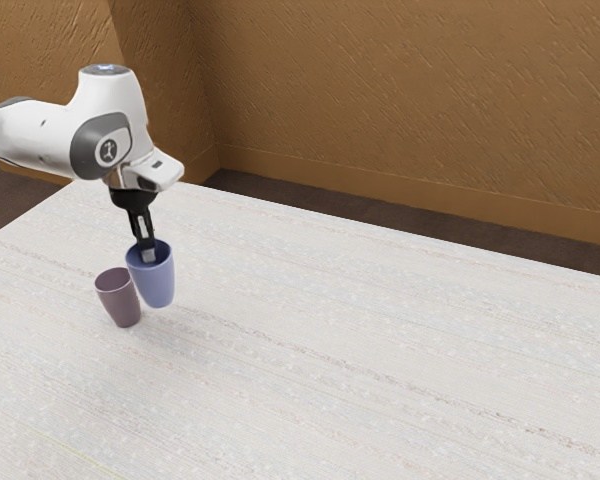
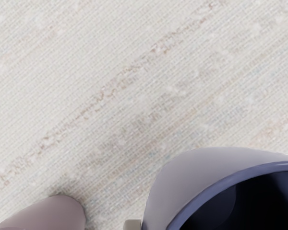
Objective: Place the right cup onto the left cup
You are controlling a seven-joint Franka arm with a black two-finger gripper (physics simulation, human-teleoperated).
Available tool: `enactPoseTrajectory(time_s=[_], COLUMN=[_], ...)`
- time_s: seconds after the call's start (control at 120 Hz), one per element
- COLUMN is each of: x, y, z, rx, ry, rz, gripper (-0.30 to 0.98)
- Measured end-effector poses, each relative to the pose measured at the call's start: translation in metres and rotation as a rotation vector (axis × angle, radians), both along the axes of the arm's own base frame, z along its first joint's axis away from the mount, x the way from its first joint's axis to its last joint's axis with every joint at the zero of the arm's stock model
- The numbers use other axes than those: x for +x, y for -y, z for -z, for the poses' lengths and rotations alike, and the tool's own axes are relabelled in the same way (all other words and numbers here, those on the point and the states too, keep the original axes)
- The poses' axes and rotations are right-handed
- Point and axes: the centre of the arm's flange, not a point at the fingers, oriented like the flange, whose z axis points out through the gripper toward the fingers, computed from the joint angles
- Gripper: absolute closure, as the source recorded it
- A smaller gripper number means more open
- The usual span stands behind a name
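The black gripper [image 1: 147,250] points down at the blue cup [image 1: 157,282], shut on its wall by the rim, with a fingertip visible inside the cup's mouth. The blue cup leans slightly and seems raised off the table. Close beside it, toward the exterior view's left, stands the mauve cup [image 1: 120,300], upright with its mouth up. In the wrist view the blue cup [image 2: 197,177] looms large at the lower edge, with a pale fingertip [image 2: 133,224] against its outer wall. Part of the mauve cup [image 2: 57,213] appears across from it, past that fingertip.
Both cups are near one end of a broad, pale streaked table [image 1: 380,350]. Beyond its far edge are a dark floor and a brown textured wall [image 1: 410,100] with a baseboard.
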Motion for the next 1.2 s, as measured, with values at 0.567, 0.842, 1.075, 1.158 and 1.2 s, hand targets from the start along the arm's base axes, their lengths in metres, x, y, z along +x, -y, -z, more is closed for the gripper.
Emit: enactPoseTrajectory(time_s=[0.567,0.842,1.075,1.158,1.2], x=[-0.010,-0.009,0.011,0.010,0.011], y=[-0.069,-0.119,-0.102,-0.109,-0.113], z=[-0.040,-0.035,-0.025,-0.020,-0.019], rx=[0.056,0.074,0.093,0.096,0.099], ry=[0.011,-0.016,-0.041,-0.053,-0.057], rz=[-0.045,-0.091,-0.018,-0.020,-0.021], gripper=[0.79,0.79,0.79,0.79,0.79])
